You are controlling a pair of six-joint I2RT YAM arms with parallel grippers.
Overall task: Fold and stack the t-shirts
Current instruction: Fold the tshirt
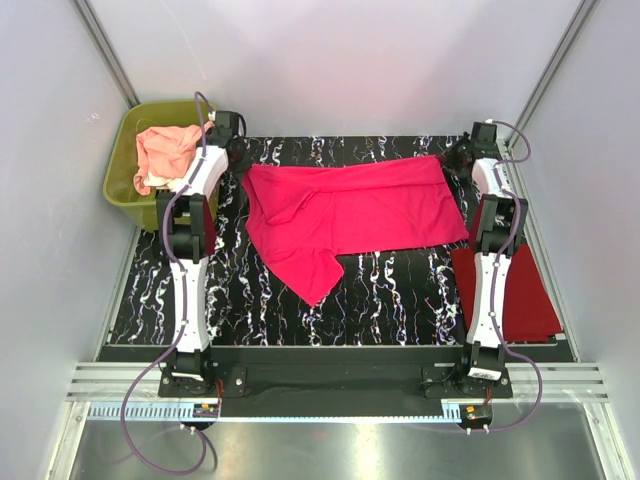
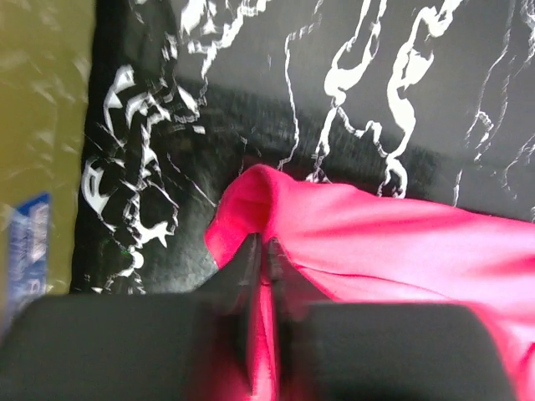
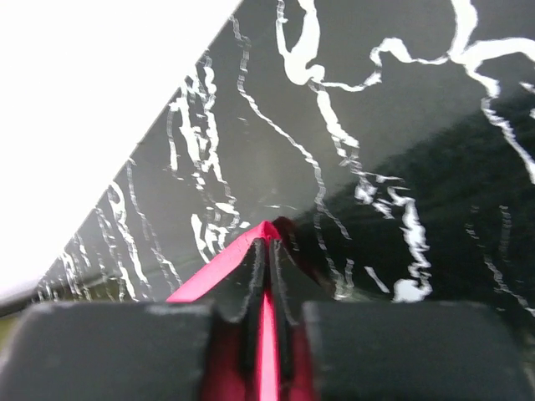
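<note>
The hot pink t-shirt (image 1: 345, 215) lies spread across the far half of the black marbled table, one flap hanging toward the near side. My left gripper (image 1: 240, 158) is shut on its far left corner, seen as pink cloth (image 2: 359, 242) between the jaws in the left wrist view (image 2: 262, 246). My right gripper (image 1: 455, 157) is shut on the far right corner (image 3: 219, 266), pinched between the jaws (image 3: 269, 244). The darker red t-shirt (image 1: 515, 290) lies folded at the right, partly under the right arm. The peach-pink t-shirt (image 1: 168, 152) sits bunched in the tub, a bit of white cloth (image 1: 178, 185) beneath it.
The olive-green tub (image 1: 130, 170) stands off the table's far left corner and shows at the left edge of the left wrist view (image 2: 42, 125). White walls enclose the table on three sides. A metal rail (image 1: 330, 380) runs along the near edge.
</note>
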